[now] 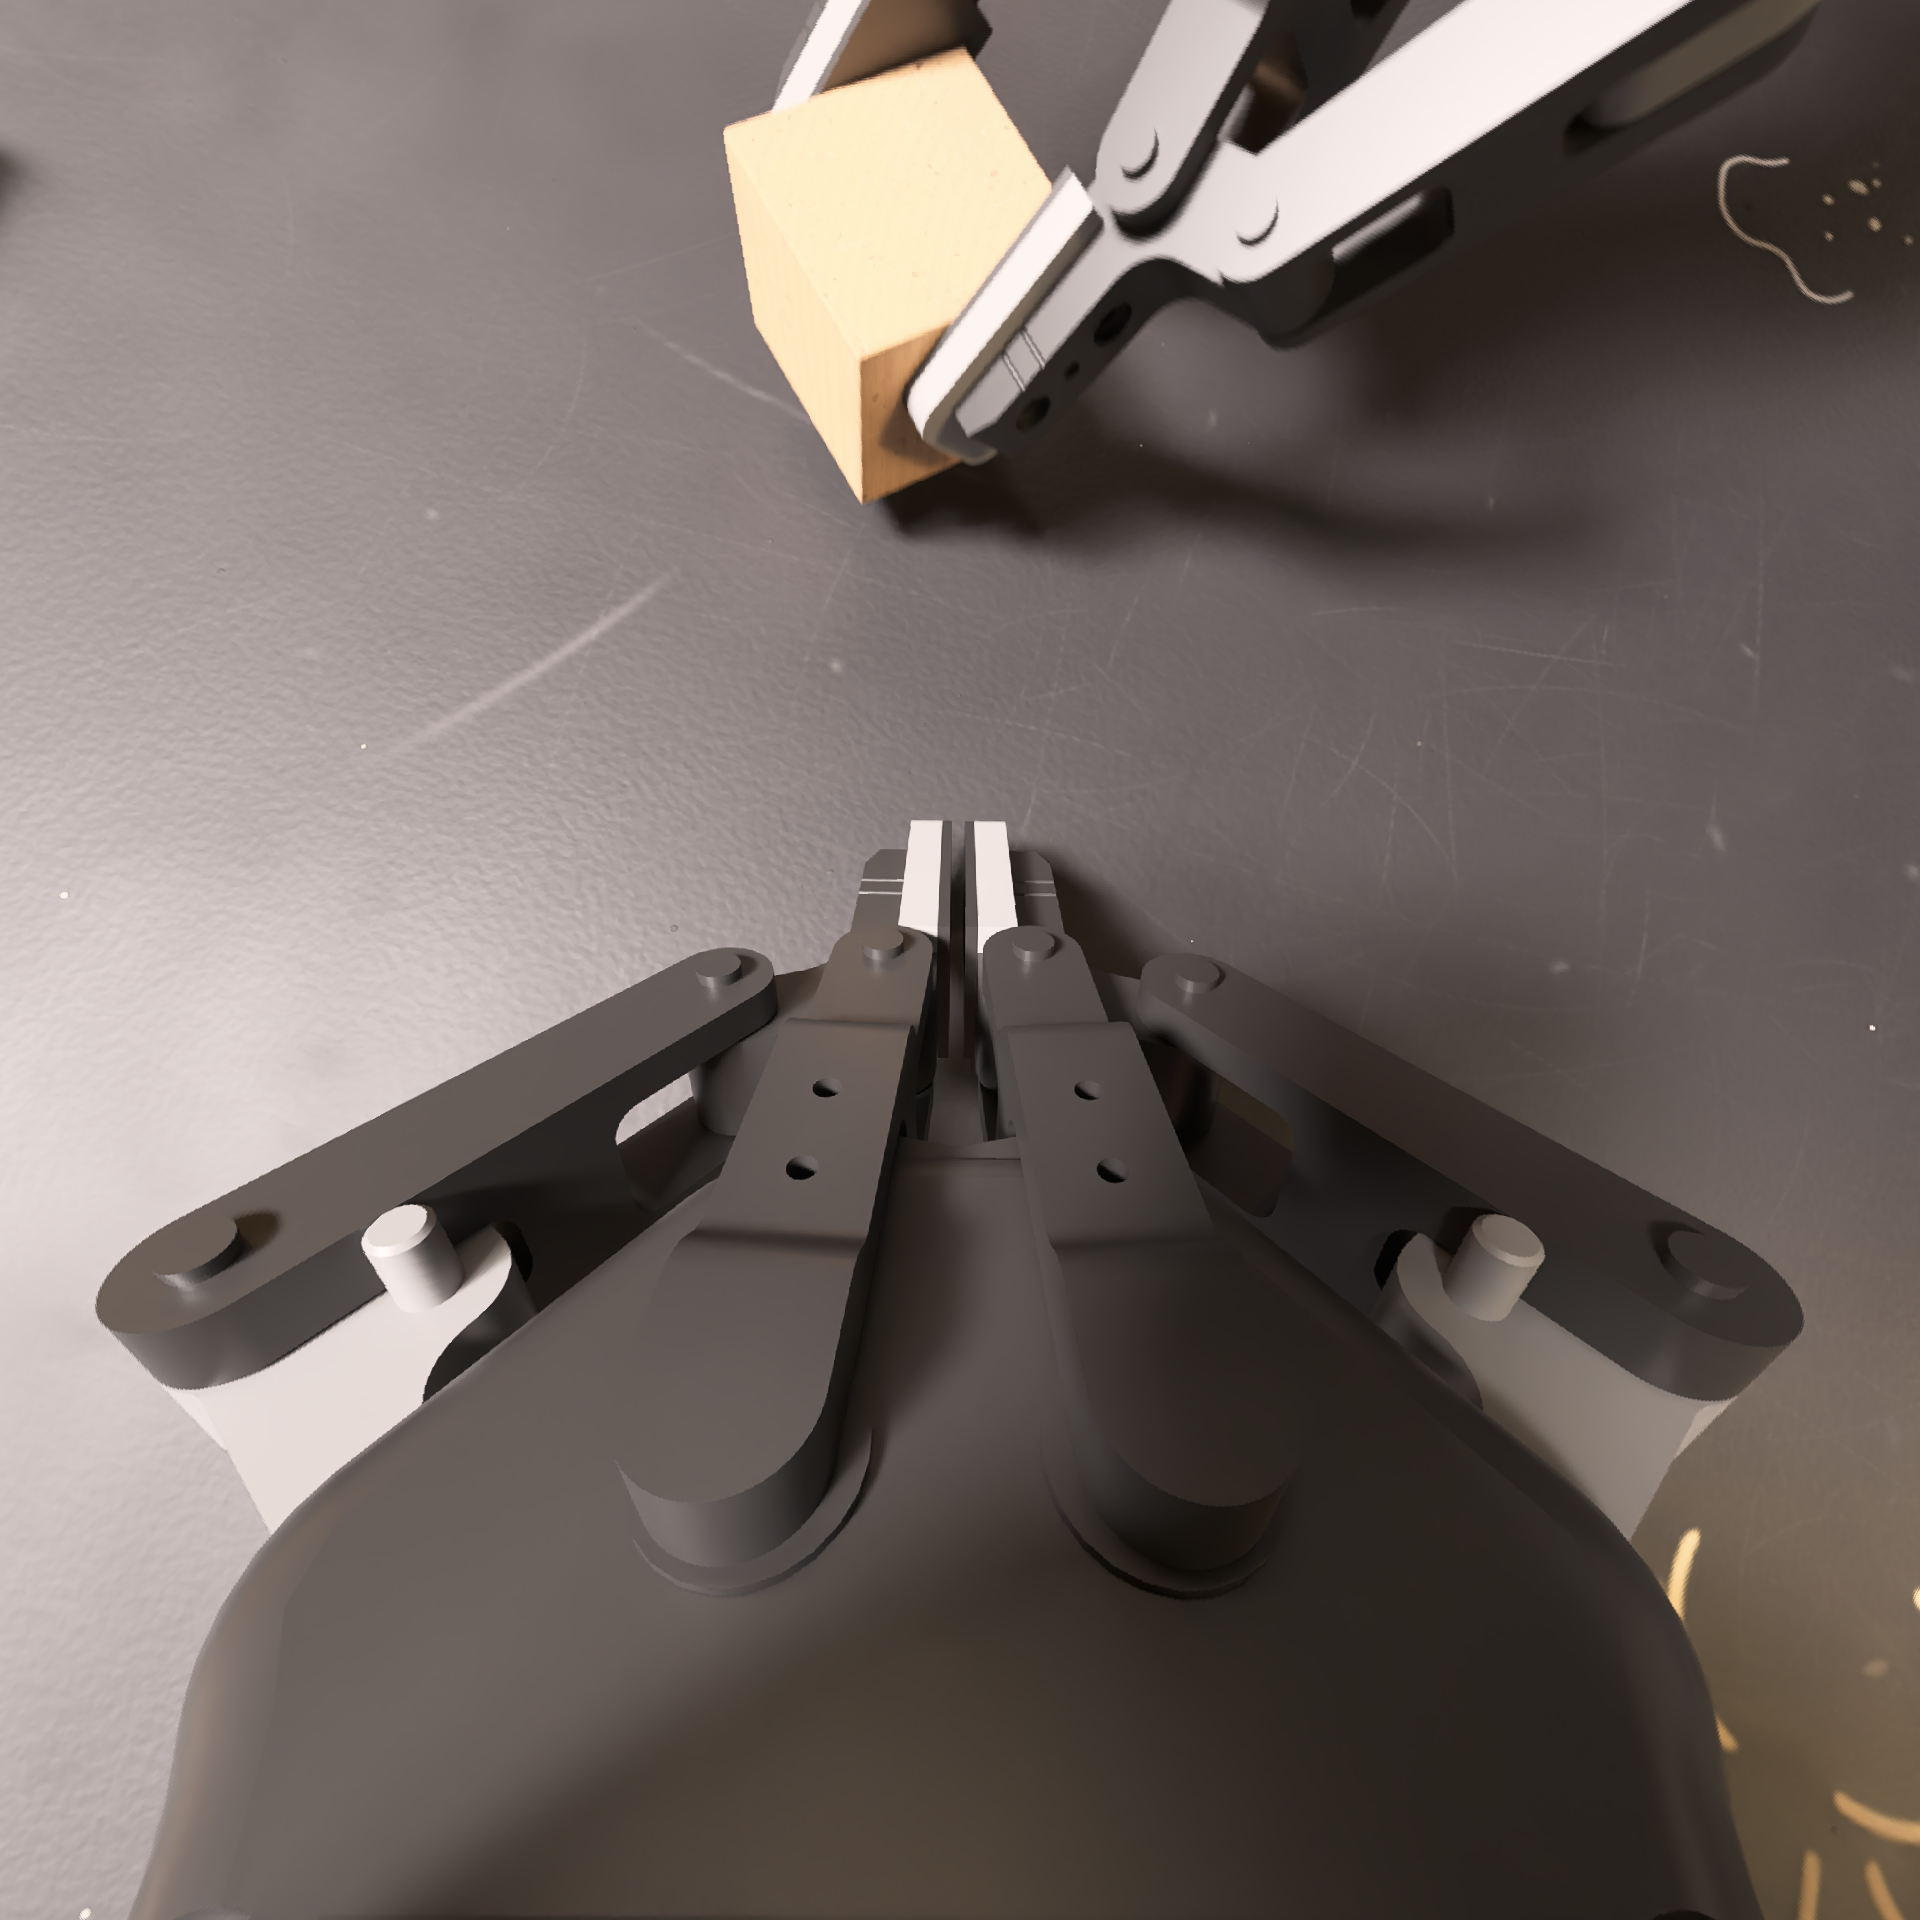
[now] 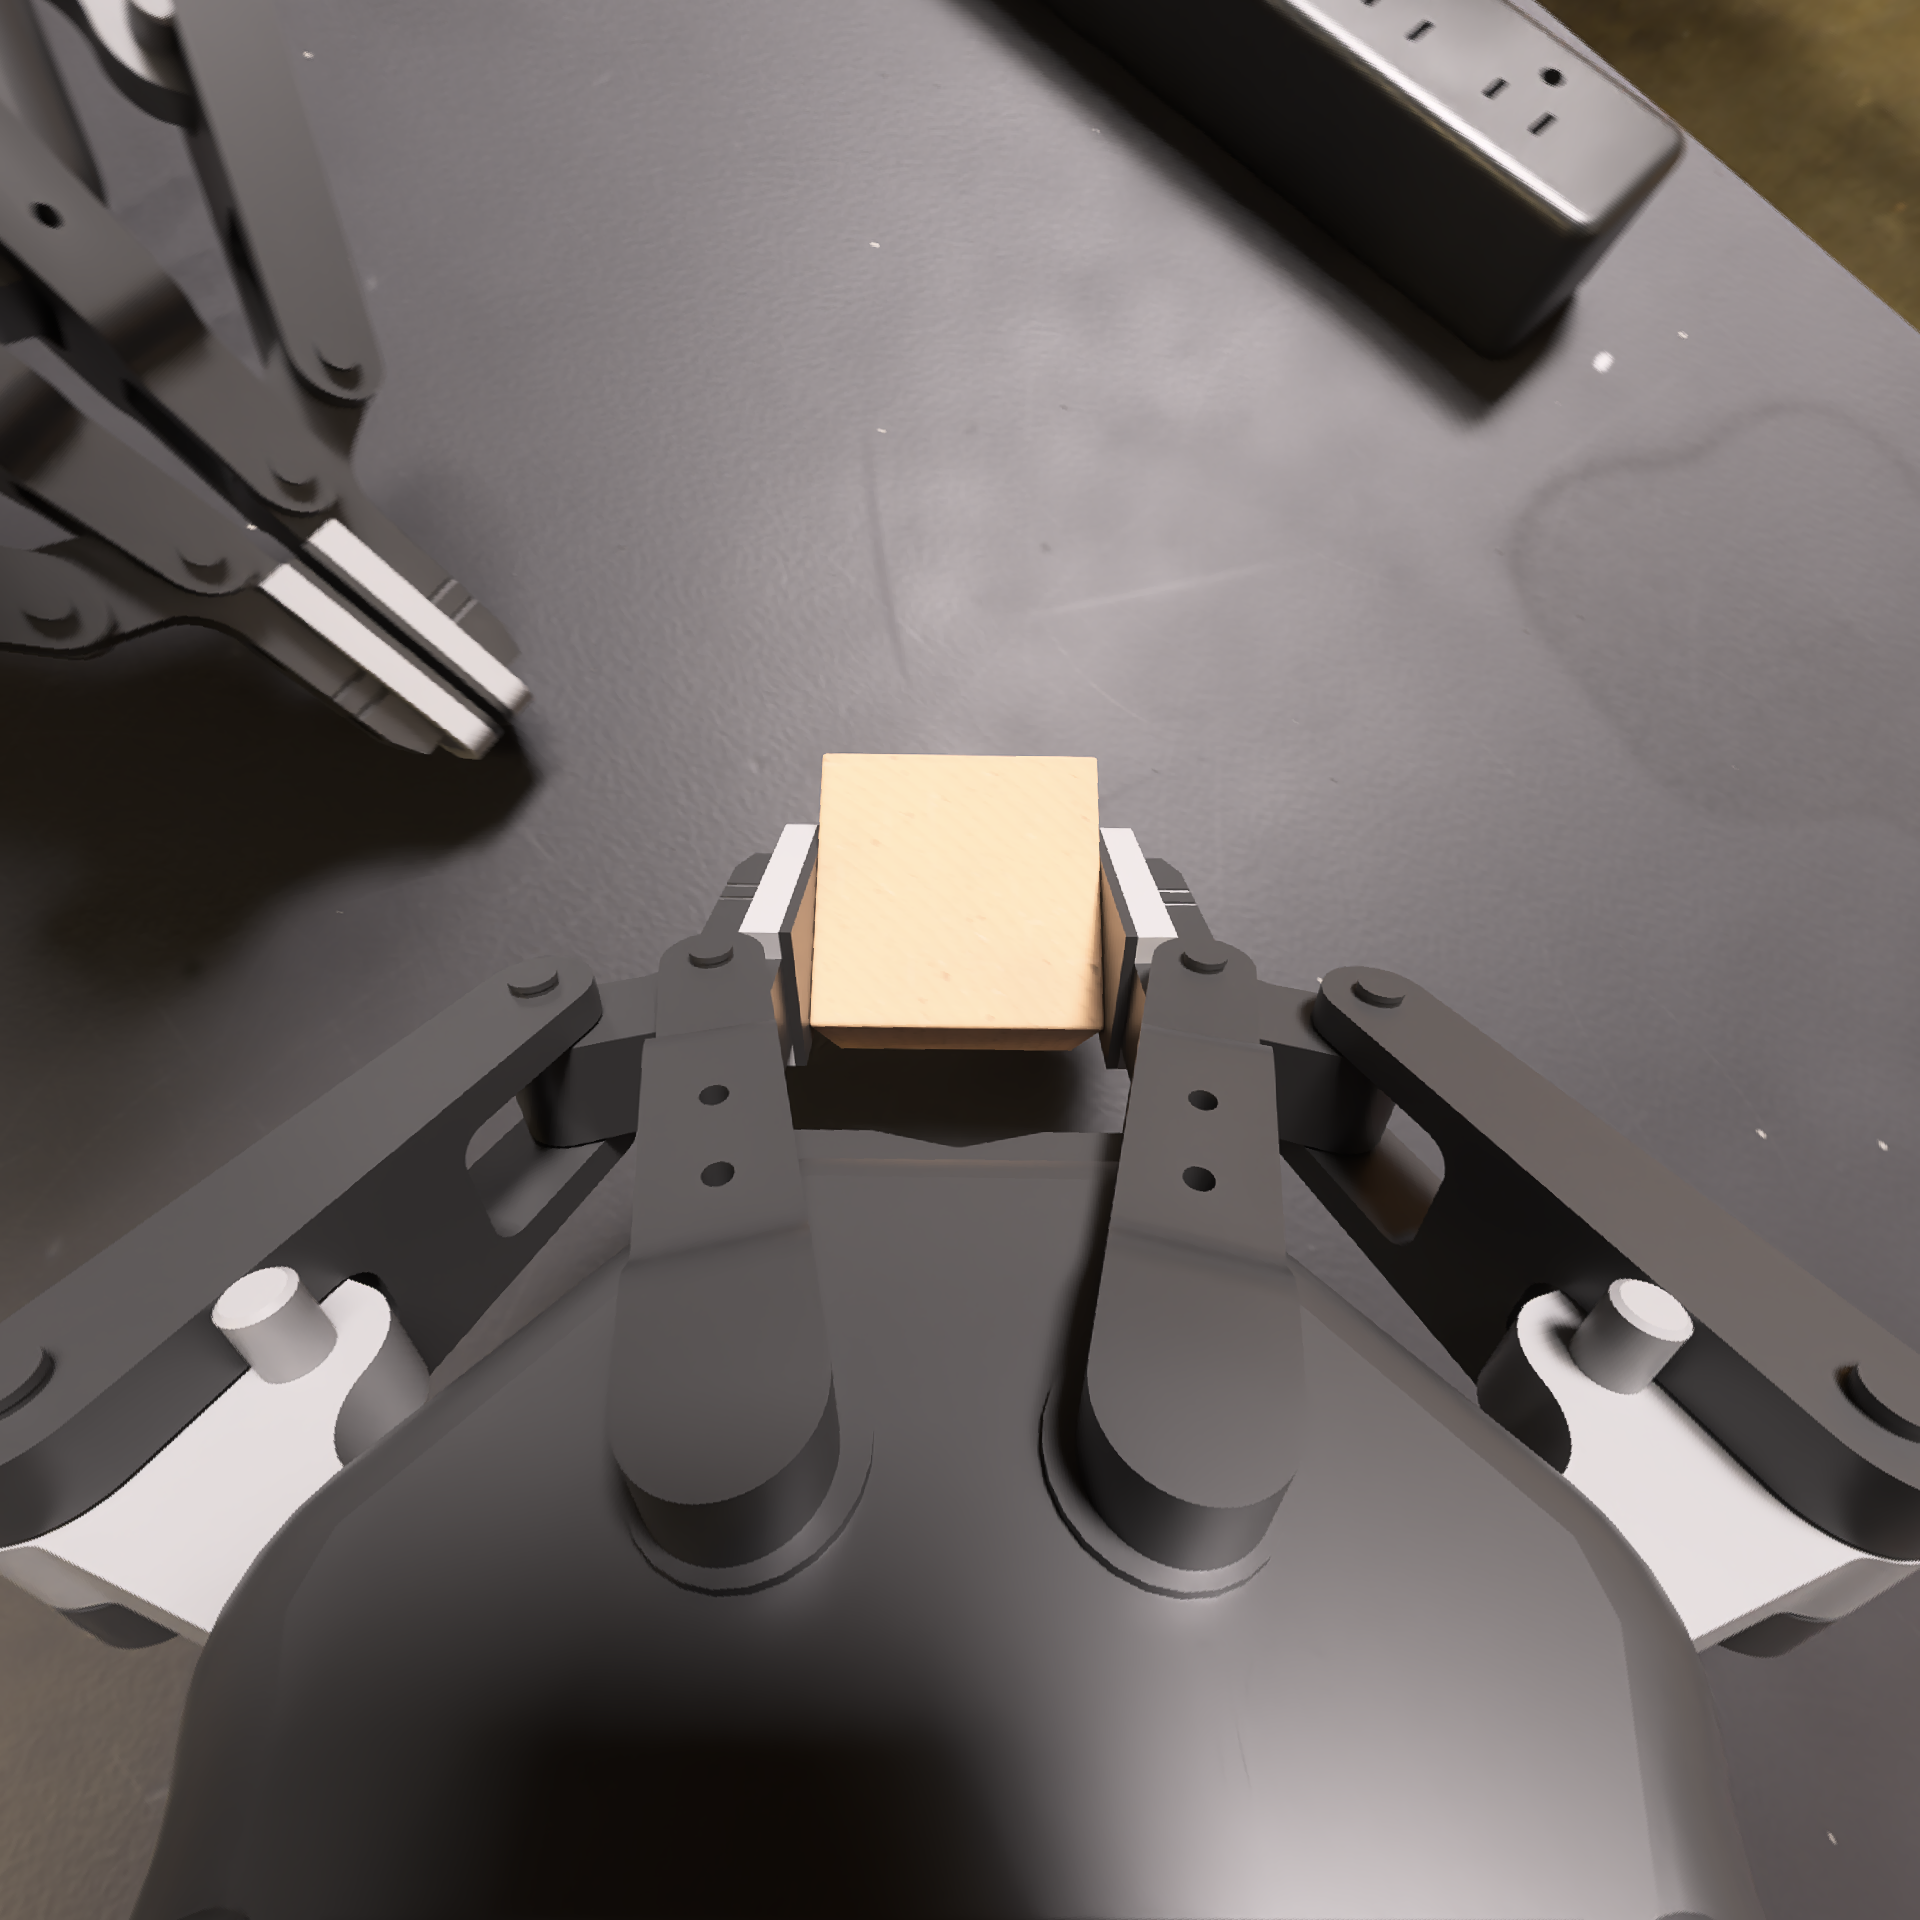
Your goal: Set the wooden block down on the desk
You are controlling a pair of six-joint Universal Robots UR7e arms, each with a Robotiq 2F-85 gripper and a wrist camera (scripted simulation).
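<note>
The wooden block [image 2: 954, 904] is a pale cube clamped between the pads of my right gripper [image 2: 956, 844], which is shut on it. In the left wrist view the block [image 1: 831, 260] hangs tilted in the right gripper [image 1: 894, 260], with its lowest corner at or just above the dark grey desk [image 1: 416, 520]; I cannot tell whether it touches. My left gripper [image 1: 961, 831] is shut and empty, a short way in front of the block. It also shows at the upper left of the right wrist view [image 2: 468, 717].
A black power strip [image 2: 1455, 135] lies at the far right near the desk's edge [image 2: 1766, 208]. The desk [image 2: 1039, 416] is scratched, with a faint stain ring [image 2: 1714, 582] to the right.
</note>
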